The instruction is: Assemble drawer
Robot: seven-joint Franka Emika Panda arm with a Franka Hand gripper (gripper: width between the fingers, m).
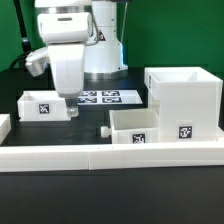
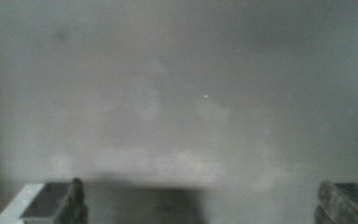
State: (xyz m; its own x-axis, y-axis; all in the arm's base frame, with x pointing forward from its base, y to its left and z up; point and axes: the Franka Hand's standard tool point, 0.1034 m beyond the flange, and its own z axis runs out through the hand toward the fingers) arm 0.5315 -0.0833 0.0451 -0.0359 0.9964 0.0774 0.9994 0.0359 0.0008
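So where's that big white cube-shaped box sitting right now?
In the exterior view, the large casing stands on that view's right, just behind the low border wall, with a small knobbed tray beside it toward the view's left.

Casing (image 1: 183,100) near counter (image 1: 95,115) edge on the exterior view's right; middle tray (image 1: 135,124) just beside it, behind front-edge border wall (image 1: 110,157). End tray (image 1: 44,105) toward opposite edge. Marker board (image 1: 99,97) behind both trays.

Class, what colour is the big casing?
The casing is white; the exterior view shows it best.
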